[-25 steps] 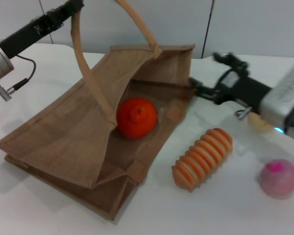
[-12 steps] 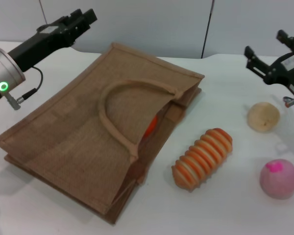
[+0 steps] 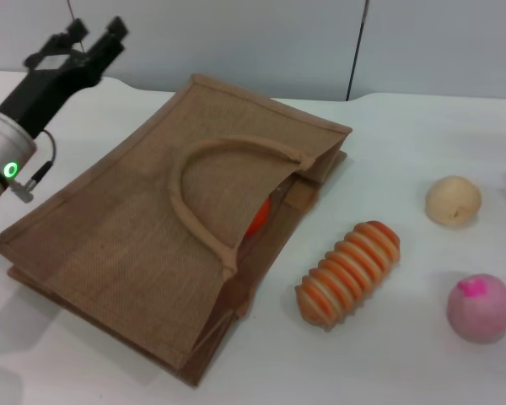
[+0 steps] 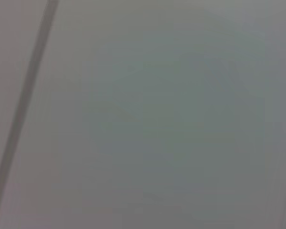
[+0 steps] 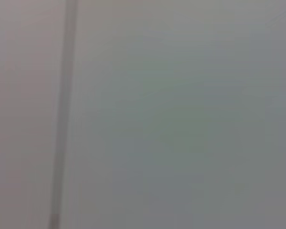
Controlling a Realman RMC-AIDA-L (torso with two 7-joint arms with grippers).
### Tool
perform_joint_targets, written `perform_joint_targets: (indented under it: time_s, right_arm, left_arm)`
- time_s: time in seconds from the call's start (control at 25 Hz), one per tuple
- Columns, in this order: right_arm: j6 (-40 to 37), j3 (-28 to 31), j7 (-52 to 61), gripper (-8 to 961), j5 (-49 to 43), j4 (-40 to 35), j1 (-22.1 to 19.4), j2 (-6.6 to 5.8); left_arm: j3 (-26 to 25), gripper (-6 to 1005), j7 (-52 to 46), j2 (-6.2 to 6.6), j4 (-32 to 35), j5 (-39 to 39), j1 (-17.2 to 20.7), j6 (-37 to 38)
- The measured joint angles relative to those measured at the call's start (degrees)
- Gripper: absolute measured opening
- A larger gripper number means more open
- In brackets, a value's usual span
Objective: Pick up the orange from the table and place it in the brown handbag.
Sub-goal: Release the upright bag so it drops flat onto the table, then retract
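Note:
The brown handbag (image 3: 143, 228) lies flat on the white table (image 3: 388, 135), its handle (image 3: 204, 173) resting on top. Only a sliver of the orange (image 3: 258, 218) shows inside the bag's mouth; the rest is hidden by the burlap. My left gripper (image 3: 91, 34) is open and empty, raised above the table's far left corner, apart from the bag. My right gripper is out of the head view. Both wrist views show only a plain grey wall.
To the right of the bag lie an elongated orange-and-cream ribbed item (image 3: 350, 272), a pale beige ball (image 3: 453, 201) and a pink ball (image 3: 479, 307).
My left gripper let go of the bag's handle and drew back to the left. The bag fell shut over the orange. My right arm pulled away to the right, out of view.

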Motion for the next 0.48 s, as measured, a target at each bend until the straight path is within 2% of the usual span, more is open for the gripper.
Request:
perform_joint_targets:
  time_s: [0.2,0.48]
  right_arm:
    - [-2.38,-0.05,0.38,894,7.1,-1.89,-1.02,0.12]
    - [-2.82,0.34,0.44,892,9.89,-2.46,-1.77,0.15]
  left_arm:
    - [0.0,758,7.87,-0.08,-3.34,-9.81,1.34,-1.58]
    - [0.01,759,18.72,-0.28,-7.8,-16.02,1.36,-3.41]
